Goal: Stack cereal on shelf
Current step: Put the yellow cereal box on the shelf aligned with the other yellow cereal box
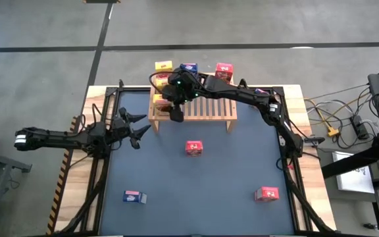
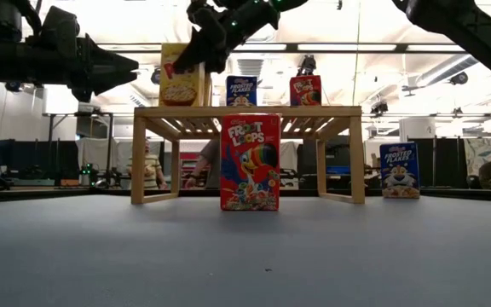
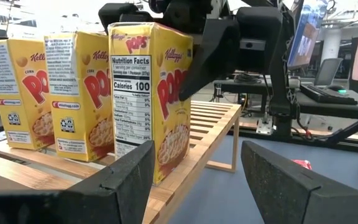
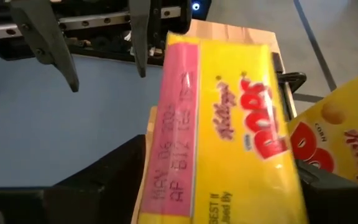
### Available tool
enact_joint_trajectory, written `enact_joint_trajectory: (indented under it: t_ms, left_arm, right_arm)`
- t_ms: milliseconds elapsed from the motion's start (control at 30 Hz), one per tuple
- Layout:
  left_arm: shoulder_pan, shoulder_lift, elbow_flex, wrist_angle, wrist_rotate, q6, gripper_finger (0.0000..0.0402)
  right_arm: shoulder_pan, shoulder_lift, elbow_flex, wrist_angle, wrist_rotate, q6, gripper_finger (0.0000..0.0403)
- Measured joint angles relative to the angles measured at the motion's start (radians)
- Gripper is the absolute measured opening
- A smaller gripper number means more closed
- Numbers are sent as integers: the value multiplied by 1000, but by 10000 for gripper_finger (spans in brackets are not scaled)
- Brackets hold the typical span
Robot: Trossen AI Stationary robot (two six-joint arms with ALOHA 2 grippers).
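Right pincer over a yellow cereal box at the shelf's left end

The right pincer (image 1: 174, 105) stood with fingers spread to either side of the nearest yellow box (image 3: 148, 93), which stood upright on the slatted shelf (image 1: 209, 108); whether the fingers touched the box I could not tell. Two more yellow boxes (image 3: 48, 87) stood beside it in a row. A blue box (image 1: 189, 68) and a red box (image 1: 224, 69) stood on the shelf at 12 o'clock. At 6 o'clock a red box (image 1: 194, 147) stood on the table (image 1: 196, 197), another red (image 1: 267, 193) at 5, a blue (image 1: 134, 196) at 7. The left pincer (image 1: 135, 128) hung released at 9 o'clock
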Motion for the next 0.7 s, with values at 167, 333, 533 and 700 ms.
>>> enact_joint_trajectory:
  t_ms: [167,333,533,700]
  left_arm:
    - [0,0,0,-3,0,0,223]
    - [0,0,0,-5,0,0,223]
    - [0,0,0,-6,0,-1,223]
    - [0,0,0,-5,-5,-3,223]
  right_arm:
    - [0,-1,41,-30,33,-4,253]
    - [0,-9,65,-72,34,17,256]
    - [1,-21,64,-147,34,19,258]
    - [2,-39,64,-198,37,-14,261]
